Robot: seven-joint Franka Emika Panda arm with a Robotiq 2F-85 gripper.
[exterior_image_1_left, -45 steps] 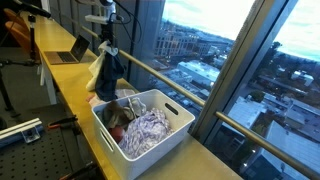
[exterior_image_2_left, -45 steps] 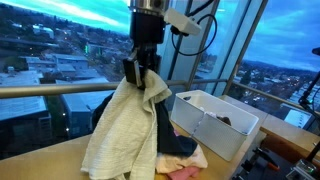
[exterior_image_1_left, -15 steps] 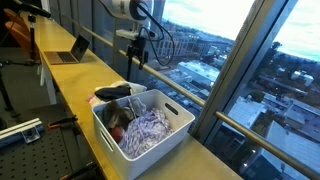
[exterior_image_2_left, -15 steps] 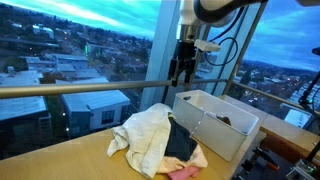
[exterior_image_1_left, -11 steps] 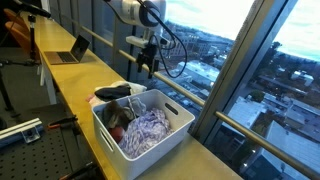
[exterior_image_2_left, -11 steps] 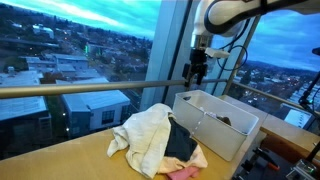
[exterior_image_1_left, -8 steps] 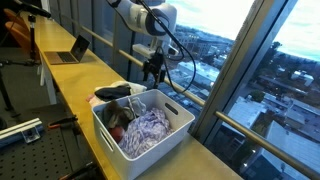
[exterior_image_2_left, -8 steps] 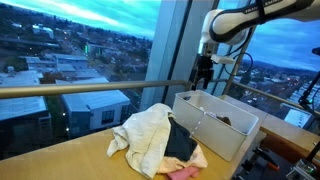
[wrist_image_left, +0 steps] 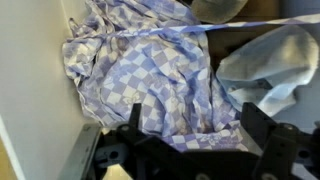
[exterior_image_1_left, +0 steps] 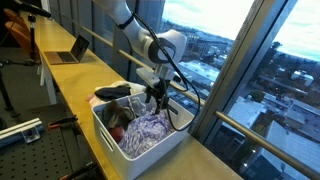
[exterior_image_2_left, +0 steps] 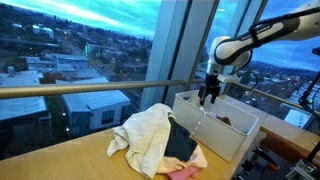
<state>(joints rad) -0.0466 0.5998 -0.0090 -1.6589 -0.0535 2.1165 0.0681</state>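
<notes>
My gripper (exterior_image_1_left: 154, 97) hangs open just above the white basket (exterior_image_1_left: 178, 128), over the laundry inside it. In the wrist view its two dark fingers (wrist_image_left: 135, 120) stand wide apart with nothing between them; midway between them (wrist_image_left: 196, 125) lies a blue and white checkered cloth (wrist_image_left: 150, 70), with a pale grey cloth (wrist_image_left: 270, 65) beside it. In an exterior view the gripper (exterior_image_2_left: 210, 95) is above the basket (exterior_image_2_left: 200, 125). A heap of clothes (exterior_image_2_left: 155, 140), cream, dark and pink, lies on the counter next to the basket.
The long yellow counter (exterior_image_1_left: 70, 85) runs beside a glass wall with a metal rail (exterior_image_2_left: 70, 90). An open laptop (exterior_image_1_left: 72, 50) stands further along. A dark garment (exterior_image_1_left: 112, 92) lies just behind the basket.
The arm has swung from beside the window rail to over the basket and come down toward the laundry. Earlier it let go of the clothes, which now lie heaped on the counter.
</notes>
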